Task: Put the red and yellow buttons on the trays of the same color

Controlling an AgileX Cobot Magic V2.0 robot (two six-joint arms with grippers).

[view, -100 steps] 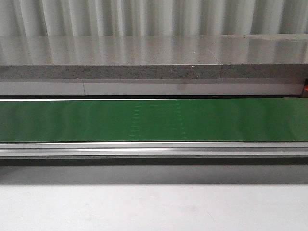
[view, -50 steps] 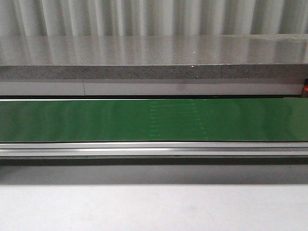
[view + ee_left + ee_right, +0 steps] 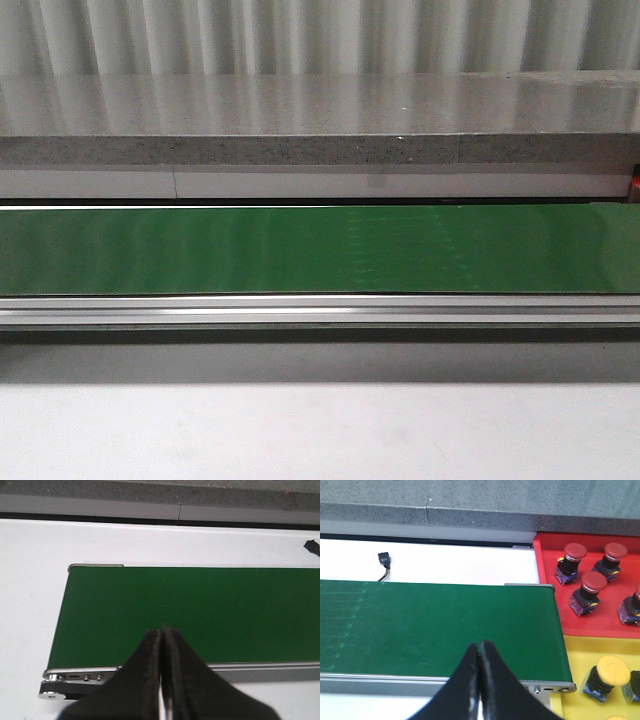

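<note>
Faint dotted marks on the green conveyor belt [image 3: 320,250] have drifted rightward vs. the earlier front views, so the belt looks to be running toward the trays; nothing else has changed, and no arm shows in the front view. Left to right: left gripper [image 3: 161,680] hangs over the near rail at the belt's left end, jaws pressed together w/ nothing between them, prob. parked there as a waiting pose since no button rides the belt. Belt surface is bare in all views. Right gripper [image 3: 479,680] hangs over the near rail close to the belt's right end, jaws likewise closed and empty, well placed to catch parts as they reach the end by the trays. A small black connector [image 3: 384,560] w/ its wire lies on the white desk [image 3: 460,562] behind the belt. Just past the belt's right end sits the red tray [image 3: 547,555], holding at least four red buttons [image 3: 575,551], mushroom caps on dark bodies, upright and apart. Nearer the robot, touching the red one, is the yellow tray [image 3: 580,652] w/ a yellow button [image 3: 613,667] and parts of others cut off at the frame edge. Sorting so far looks colour-correct; next step is likely waiting for another button.
</note>
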